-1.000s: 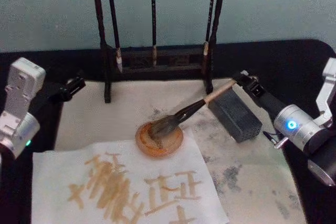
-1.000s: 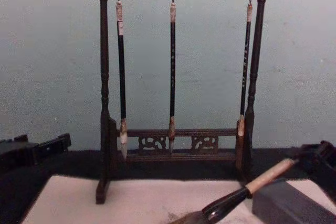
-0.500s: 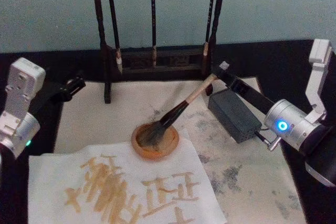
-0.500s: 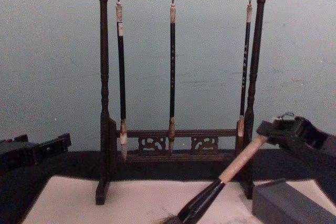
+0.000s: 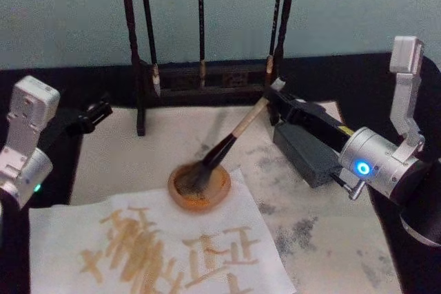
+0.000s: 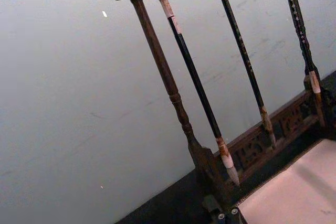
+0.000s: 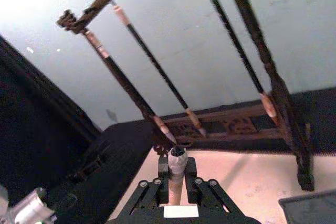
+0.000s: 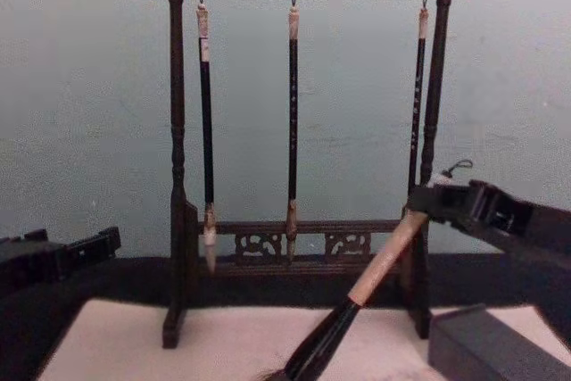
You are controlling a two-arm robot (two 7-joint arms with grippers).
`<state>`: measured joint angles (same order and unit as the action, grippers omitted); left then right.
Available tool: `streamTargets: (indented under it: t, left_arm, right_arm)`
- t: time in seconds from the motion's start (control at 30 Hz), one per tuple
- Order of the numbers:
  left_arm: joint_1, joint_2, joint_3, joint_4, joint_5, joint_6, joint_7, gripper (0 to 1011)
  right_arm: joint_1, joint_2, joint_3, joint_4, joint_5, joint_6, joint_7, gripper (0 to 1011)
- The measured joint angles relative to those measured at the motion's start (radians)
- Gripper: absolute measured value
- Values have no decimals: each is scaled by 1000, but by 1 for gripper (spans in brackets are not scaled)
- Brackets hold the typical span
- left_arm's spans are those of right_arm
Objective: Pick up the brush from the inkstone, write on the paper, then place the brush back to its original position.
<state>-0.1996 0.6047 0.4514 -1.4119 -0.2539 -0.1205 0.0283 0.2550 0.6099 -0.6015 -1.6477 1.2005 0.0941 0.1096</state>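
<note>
Here right gripper [image 5: 273, 95] grips brush [image 5: 224, 145], left gripper [image 5: 100, 110] parked, strokes [image 5: 140, 246] unreadable.

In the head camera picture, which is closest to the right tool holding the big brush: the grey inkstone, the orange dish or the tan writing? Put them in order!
1. The inkstone, close by the right tool, on the right side.
2. The orange dish, in the middle, with the brush tip in it.
3. The tan writing, front left, farthest away.

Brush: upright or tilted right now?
Tilted. The brush has its hair tip in the round brown dish, handle leaning up to the right gripper, shut on its top end.
</note>
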Motion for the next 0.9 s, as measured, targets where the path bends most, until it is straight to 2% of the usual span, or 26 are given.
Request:
streamTargets:
  t: [0.37,0.9]
  left_arm:
    - [0,0,0,0,0,0,0,1002]
    - [0,0,0,0,0,0,0,1002]
  right_arm:
    - [-12,25,11,-62,-82,4,-18,192]
    - [-37,24,62,-62,-118,7,-27,192]
